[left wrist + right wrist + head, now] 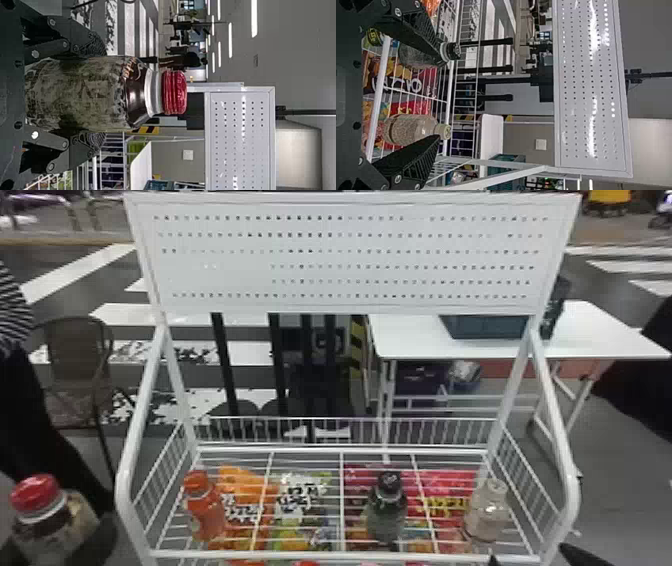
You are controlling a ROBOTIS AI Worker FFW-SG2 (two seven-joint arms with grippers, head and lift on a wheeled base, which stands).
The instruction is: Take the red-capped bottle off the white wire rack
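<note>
The red-capped bottle (55, 520) is upright outside the rack's left end, held by my left gripper (107, 532). In the left wrist view, the left gripper (95, 94) is shut on the body of the bottle (85, 93), the red cap free. The white wire rack (342, 450) spans the middle of the head view. At the rack's front right corner is my right gripper (533, 557); the right wrist view has the right gripper (440, 99) open, nothing gripped, facing the shelf.
On the wire shelf stand an orange bottle (206, 510), a black-capped bottle (387, 510) and a pale bottle (486, 510); snack bags lie below the wires. A perforated panel (350, 255) rises at the back. Behind stands a white table (410, 340).
</note>
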